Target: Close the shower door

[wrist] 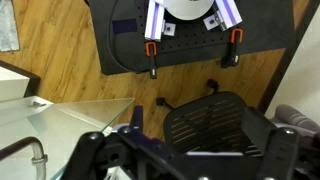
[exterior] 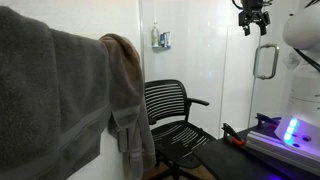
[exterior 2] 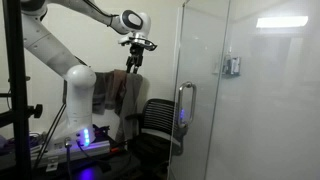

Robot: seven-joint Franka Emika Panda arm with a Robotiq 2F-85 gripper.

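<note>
The shower door point(exterior: 240, 90) is a tall clear glass panel with a chrome loop handle point(exterior: 265, 62). It also shows in an exterior view point(exterior 2: 205, 60), where its handle point(exterior 2: 186, 105) sits at mid height. My gripper point(exterior: 252, 24) hangs high up, open and empty, above and just beside the handle. In an exterior view the gripper point(exterior 2: 135, 60) is left of the door's edge and apart from it. In the wrist view the gripper point(wrist: 185, 165) looks down past the glass top edge point(wrist: 70, 108).
A black mesh office chair point(exterior: 175, 115) stands by the door, also in the wrist view point(wrist: 215, 120). Towels point(exterior: 60, 95) hang in front. A handle-less glass panel with a small chrome fitting point(exterior 2: 233, 66) stands beside the door. The robot base point(exterior 2: 85, 140) rests on a black plate.
</note>
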